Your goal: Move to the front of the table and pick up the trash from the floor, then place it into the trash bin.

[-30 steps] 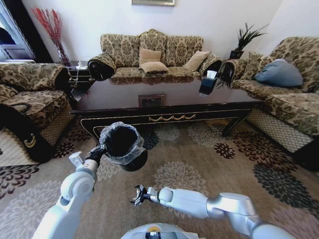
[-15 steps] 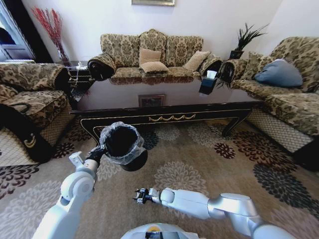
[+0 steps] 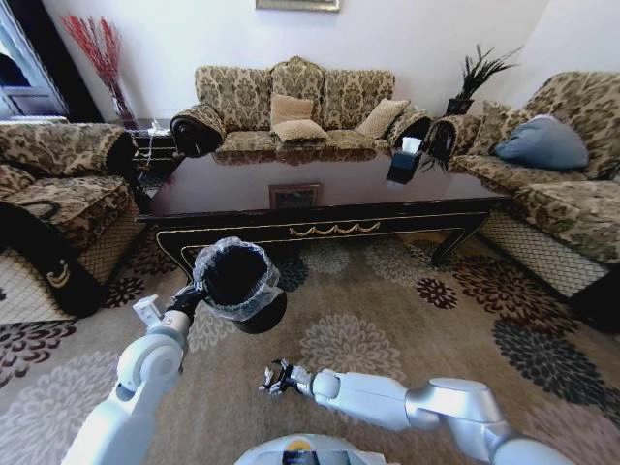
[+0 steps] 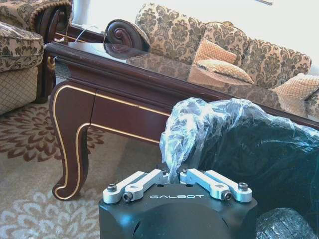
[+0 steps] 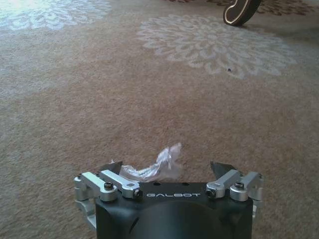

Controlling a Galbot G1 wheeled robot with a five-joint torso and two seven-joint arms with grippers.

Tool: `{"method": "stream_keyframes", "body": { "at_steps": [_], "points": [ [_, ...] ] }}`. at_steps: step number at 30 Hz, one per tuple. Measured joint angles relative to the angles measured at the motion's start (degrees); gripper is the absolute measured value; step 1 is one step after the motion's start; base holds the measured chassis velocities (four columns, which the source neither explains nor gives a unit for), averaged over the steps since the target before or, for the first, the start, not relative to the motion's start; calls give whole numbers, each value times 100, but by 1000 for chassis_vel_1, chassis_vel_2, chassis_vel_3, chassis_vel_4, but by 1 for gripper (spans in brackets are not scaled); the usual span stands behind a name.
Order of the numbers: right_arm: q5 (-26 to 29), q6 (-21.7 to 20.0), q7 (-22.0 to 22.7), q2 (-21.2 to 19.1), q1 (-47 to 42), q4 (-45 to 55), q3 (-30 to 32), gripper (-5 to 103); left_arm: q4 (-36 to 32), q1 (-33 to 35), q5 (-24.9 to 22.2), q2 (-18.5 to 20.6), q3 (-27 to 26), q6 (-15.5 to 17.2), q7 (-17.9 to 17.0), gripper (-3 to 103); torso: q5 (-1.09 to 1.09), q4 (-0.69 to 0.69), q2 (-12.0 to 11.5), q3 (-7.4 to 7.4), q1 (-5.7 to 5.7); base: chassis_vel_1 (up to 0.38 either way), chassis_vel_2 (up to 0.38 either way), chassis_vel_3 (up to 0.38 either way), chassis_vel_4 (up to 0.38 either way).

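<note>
On the carpet before the table (image 3: 320, 208): right claw (image 5: 167, 172) low, fingers spread either side of a crumpled clear wrapper (image 5: 154, 167), a bit of the trash, apparently placed to close on it.
Left claw (image 4: 174, 174): pressed together on the crinkled plastic liner, holding the trash bin (image 3: 237, 281) up near the work, likely ready for the drop.
Textures: dark glossy wood, gold scroll rail; soft floral carpet.

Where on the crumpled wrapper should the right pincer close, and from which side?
From above, closing across the crumpled wrapper's low, flatter body near the carpet, not its upturned tip. The right pincer sits open with a finger on either side of it, so the bulk between them looks like the surest hold.
</note>
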Motion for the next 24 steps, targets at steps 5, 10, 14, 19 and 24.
{"method": "stream_keyframes", "body": {
  "at_steps": [5, 10, 14, 19, 24],
  "points": [
    [-8, -1, -6, 14, -23, -17, 3, 88, 0, 5, 18, -20, 3, -6, 0, 3, 0, 0, 0, 0, 0, 0, 0, 0, 0],
    [-29, 15, -29, 44, -23, -22, 18, 71, 17, 6, 43, -32, 10, -19, 0, 3, 0, 0, 0, 0, 0, 0, 0, 0, 0],
    [-80, 52, -64, 58, -23, -42, 21, 55, 23, 5, 52, -34, 12, -22, 0, 3, 0, 0, 0, 0, 0, 0, 0, 0, 0],
    [-176, 141, -188, 44, -45, -73, 30, 33, 24, 4, 53, -32, 12, -26, 1, 3, 0, 0, 0, 0, 0, 0, 0, 0, 0],
    [-226, 181, -219, -3, -59, -77, 34, 16, 24, 5, 53, -32, 12, -28, 2, 3, 0, 0, 0, 0, 0, 0, 0, 0, 0]
  ]
}}
